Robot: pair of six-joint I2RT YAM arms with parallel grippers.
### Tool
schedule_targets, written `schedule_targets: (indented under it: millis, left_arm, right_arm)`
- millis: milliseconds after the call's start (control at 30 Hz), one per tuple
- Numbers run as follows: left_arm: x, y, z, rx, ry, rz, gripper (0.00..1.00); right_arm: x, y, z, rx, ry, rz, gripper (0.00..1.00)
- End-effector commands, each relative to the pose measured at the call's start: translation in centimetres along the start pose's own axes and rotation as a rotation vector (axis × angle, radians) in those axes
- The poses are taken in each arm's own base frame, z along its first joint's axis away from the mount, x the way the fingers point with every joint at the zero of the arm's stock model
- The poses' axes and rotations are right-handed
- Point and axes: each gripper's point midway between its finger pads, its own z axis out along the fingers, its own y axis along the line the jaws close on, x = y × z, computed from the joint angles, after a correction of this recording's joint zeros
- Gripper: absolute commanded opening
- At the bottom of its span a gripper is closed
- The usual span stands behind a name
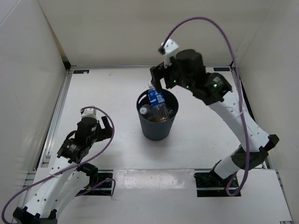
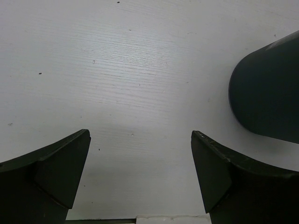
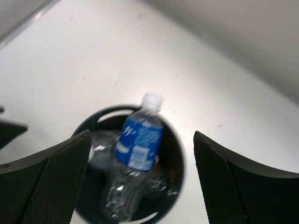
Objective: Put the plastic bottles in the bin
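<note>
The dark round bin (image 1: 157, 130) stands mid-table. A blue-labelled clear bottle (image 1: 156, 98) leans inside it, its white cap poking above the far rim. A second clear bottle with a white cap (image 1: 145, 110) lies lower in the bin. I cannot make out the orange bottle. My right gripper (image 1: 159, 80) is open and empty just above the bin's far rim. In the right wrist view the bin (image 3: 175, 145), the blue-labelled bottle (image 3: 140, 138) and the other clear bottle (image 3: 100, 150) show blurred below the gripper (image 3: 141, 136). My left gripper (image 1: 101, 121) is open and empty, left of the bin.
White walls enclose the table on the left, back and right. In the left wrist view the bin's wall (image 2: 271, 93) is at the right, beyond my open left gripper (image 2: 140, 134) over bare table. Arm bases sit at the near edge.
</note>
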Motion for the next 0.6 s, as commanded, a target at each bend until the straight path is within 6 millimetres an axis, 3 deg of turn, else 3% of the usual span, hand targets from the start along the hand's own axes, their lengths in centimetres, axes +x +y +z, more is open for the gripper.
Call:
schedule_targets:
  millis: [0, 67, 133, 167, 200, 233, 267, 300, 333, 367, 400, 467, 500, 533, 567]
  left_arm:
    - [-0.7, 0.0, -0.2, -0.005, -0.026, 0.0, 0.99]
    - [-0.6, 0.1, -0.1, -0.009, -0.022, 0.003, 0.99]
    - [-0.6, 0.1, 0.0, -0.011, -0.024, 0.001, 0.99]
    - [-0.5, 0.1, 0.0, -0.01, -0.02, 0.004, 0.99]
    - [-0.5, 0.0, 0.0, -0.009, -0.019, 0.003, 0.99]
    - [-0.5, 0.1, 0.0, -0.014, -0.02, 0.005, 0.99]
    - [-0.5, 0.0, 0.0, -0.008, -0.019, 0.002, 0.99]
    - [-0.5, 0.1, -0.1, -0.014, -0.02, 0.002, 0.99]
    - [-0.5, 0.1, -0.1, -0.013, -0.021, -0.002, 0.99]
    - [-0.5, 0.2, -0.1, -0.015, -0.025, 0.0, 0.99]
    - [-0.5, 0.2, -0.1, -0.017, -0.026, -0.002, 0.99]
    - [-0.4, 0.2, -0.1, -0.017, -0.03, -0.002, 0.99]
    - [-0.3, 0.2, 0.0, -0.019, -0.025, 0.0, 0.99]
    - [-0.2, 0.0, -0.1, -0.015, -0.02, 0.006, 0.99]
    - [-0.2, 0.1, -0.1, -0.021, -0.021, 0.003, 0.99]
  right_arm:
    - [-4.6, -3.9, -1.6, 0.142, -0.127, -0.026, 0.9]
    - [-5.7, -6.4, -2.2, 0.219, -0.158, -0.025, 0.9]
    - [-4.7, -10.7, -2.4, 0.358, -0.128, -0.007, 0.9]
    - [-3.3, -12.8, -2.1, 0.412, -0.086, 0.012, 0.9]
    - [-2.5, -13.6, -2.6, 0.433, -0.076, 0.041, 0.9]
    - [-0.9, -14.3, -2.2, 0.45, -0.036, 0.051, 0.9]
    - [0.0, -16.3, -3.3, 0.502, -0.027, 0.078, 0.9]
    - [3.0, -16.5, -2.9, 0.473, 0.035, 0.082, 0.9]
    - [3.8, -16.2, -2.8, 0.459, 0.047, 0.085, 0.9]
    - [4.5, -17.9, -4.6, 0.504, 0.04, 0.118, 0.9]
    - [8.0, -17.4, -3.7, 0.46, 0.119, 0.147, 0.9]
    - [9.6, -19.7, -7.4, 0.525, 0.102, 0.222, 0.9]
    - [13.2, -20.4, -7.6, 0.53, 0.162, 0.312, 0.9]
    - [13.2, -20.4, -9.8, 0.558, 0.111, 0.364, 0.9]
    - [15.9, -21.6, -11.0, 0.605, 0.15, 0.44, 0.9]
